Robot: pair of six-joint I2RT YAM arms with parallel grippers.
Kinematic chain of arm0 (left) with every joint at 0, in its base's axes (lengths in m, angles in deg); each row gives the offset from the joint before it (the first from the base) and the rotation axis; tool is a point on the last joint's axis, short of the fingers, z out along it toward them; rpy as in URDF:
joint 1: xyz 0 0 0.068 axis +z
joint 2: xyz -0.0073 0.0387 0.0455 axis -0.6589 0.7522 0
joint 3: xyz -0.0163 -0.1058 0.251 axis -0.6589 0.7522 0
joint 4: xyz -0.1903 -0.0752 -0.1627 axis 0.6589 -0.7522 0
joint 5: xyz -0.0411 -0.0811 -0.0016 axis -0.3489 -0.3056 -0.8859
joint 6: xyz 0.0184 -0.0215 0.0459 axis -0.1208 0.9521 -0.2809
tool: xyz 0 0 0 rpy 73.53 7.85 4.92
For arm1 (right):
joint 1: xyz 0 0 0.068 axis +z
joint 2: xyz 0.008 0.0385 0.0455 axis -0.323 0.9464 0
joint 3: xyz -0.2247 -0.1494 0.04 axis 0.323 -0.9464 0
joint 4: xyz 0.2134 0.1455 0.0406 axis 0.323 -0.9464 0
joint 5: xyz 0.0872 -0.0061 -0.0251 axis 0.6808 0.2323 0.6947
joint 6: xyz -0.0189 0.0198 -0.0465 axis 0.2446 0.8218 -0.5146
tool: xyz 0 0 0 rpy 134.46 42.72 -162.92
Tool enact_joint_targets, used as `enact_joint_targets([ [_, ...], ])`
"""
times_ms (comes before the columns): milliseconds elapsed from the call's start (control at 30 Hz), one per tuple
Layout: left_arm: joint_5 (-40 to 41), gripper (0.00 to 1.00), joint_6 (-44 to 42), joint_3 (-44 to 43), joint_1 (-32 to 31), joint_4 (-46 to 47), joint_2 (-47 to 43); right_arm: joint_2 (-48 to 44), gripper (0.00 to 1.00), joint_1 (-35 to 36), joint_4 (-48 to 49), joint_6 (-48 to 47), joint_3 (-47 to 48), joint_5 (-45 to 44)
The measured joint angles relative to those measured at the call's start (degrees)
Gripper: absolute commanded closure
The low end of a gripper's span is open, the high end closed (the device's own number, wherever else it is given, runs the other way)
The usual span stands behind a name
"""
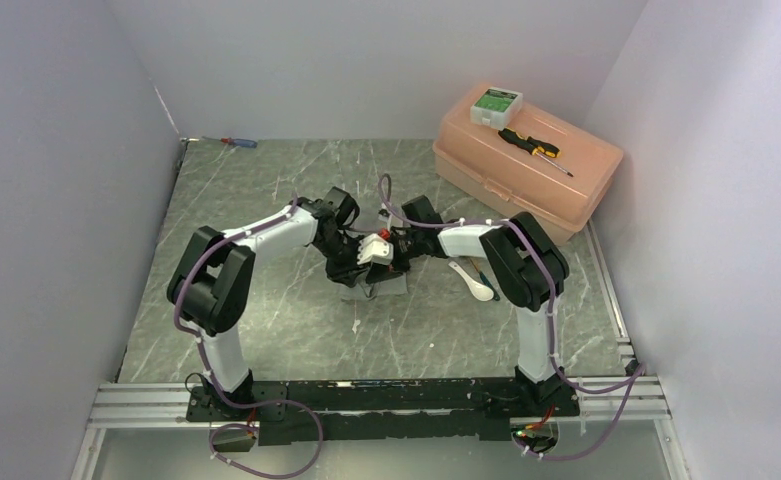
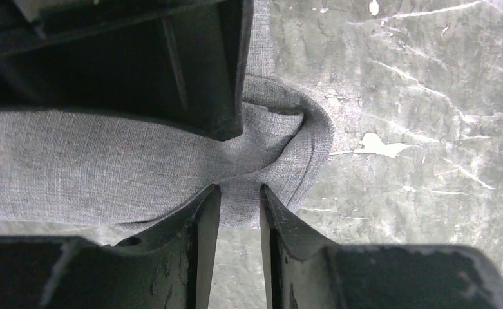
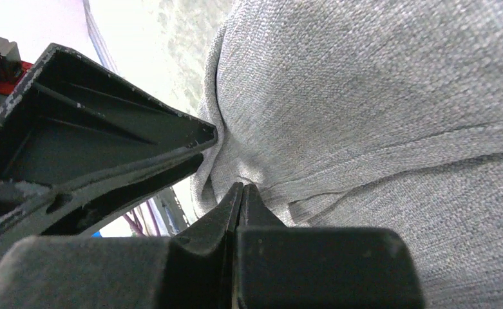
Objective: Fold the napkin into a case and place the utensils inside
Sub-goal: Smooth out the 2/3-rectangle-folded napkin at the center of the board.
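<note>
Two robot arms meet over the napkin (image 1: 386, 289) at the middle of the marble-patterned table (image 1: 266, 200), the grey cloth bunched directly beneath both tools. The left gripper (image 2: 236, 193) hangs with its jaws parted, a rounded loop of folded cloth lying just ahead of its tips and the rest of the band running sideways across its wrist view; whether the tips touch the fabric cannot be told. The right gripper (image 3: 241, 188) is clamped tip to tip and bears on a crease where wrinkles converge, though a nip of cloth between the jaws cannot be confirmed. The fold looks unfinished, so the left arm's next grasp likely turns on that loop in front of it. The white spoon (image 1: 476, 284) lies on the table just right of the napkin, beside the right arm, the nearer one; the second spoon cannot be made out.
</note>
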State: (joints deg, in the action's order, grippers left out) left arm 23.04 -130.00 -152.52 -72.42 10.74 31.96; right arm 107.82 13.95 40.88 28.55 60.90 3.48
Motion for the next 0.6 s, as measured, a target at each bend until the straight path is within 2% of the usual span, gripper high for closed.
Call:
enact_joint_targets([
  [233, -0.61, 0.67, -4.87, -2.80, -1.31, -2.54, 2.91, 0.74, 1.00, 0.59, -0.20, -0.50, 0.15, 1.22],
  [367, -0.59, 0.83, -8.00, -2.80, -2.14, -3.93, 3.93, 1.92, 1.00, 1.11, -1.07, -1.49, 0.15, 1.09],
  [433, -0.46, 0.96, -9.66, -2.80, -2.67, -4.76, 4.07, 2.10, 1.00, 1.16, -1.60, -1.92, 0.24, 0.98],
  [600, -0.42, 0.97, -11.78, -3.30, -3.52, -5.81, 4.09, 2.10, 1.00, 1.27, -3.72, -3.08, 1.16, -0.26],
])
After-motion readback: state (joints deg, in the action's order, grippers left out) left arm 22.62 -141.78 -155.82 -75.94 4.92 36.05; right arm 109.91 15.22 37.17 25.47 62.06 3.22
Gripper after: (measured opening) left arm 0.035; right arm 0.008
